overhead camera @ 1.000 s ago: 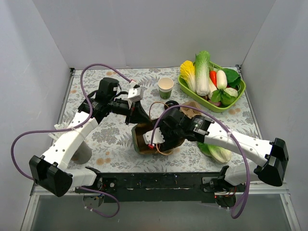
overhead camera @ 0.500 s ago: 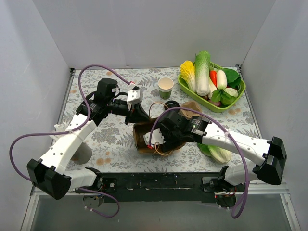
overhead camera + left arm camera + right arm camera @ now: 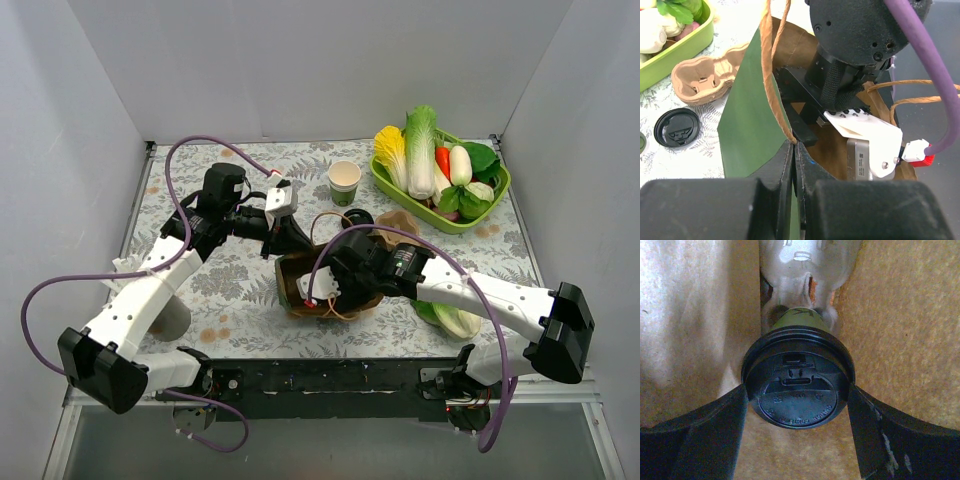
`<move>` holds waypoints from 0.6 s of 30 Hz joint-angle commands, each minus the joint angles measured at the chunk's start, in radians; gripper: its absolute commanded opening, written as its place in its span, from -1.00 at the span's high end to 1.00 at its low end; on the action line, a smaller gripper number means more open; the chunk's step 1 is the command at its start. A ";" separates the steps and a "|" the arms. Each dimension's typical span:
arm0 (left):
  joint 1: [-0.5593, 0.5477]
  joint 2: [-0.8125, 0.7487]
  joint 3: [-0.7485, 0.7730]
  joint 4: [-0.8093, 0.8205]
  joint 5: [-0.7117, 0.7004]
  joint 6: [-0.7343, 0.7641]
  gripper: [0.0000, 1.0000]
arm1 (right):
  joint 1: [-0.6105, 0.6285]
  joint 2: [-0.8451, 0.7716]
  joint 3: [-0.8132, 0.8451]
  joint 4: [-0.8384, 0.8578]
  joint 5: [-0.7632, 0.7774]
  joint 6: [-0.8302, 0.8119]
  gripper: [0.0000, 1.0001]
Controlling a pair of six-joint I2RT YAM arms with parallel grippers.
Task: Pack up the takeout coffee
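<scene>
Both grip: my left claw (image 3: 794,151) clenches the paper bag (image 3: 747,117) at its rim, my right claw (image 3: 797,410) grasps the lidded coffee cup (image 3: 799,385).

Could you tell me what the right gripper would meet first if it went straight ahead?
The right gripper holds the lidded coffee cup inside the brown paper bag, so the cup's base would probably reach the clear plastic object beyond it first; the depth left is unclear.

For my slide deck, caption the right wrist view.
Lidded takeout coffee held between the jaws inside the brown paper bag.
</scene>
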 commanded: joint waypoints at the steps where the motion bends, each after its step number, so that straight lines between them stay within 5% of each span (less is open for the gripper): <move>1: -0.005 0.011 0.014 0.019 0.014 0.006 1.00 | -0.015 0.033 -0.054 0.020 -0.037 -0.015 0.97; 18: -0.003 0.047 0.036 0.008 0.030 0.009 1.00 | -0.032 0.058 0.073 -0.048 -0.026 0.002 0.97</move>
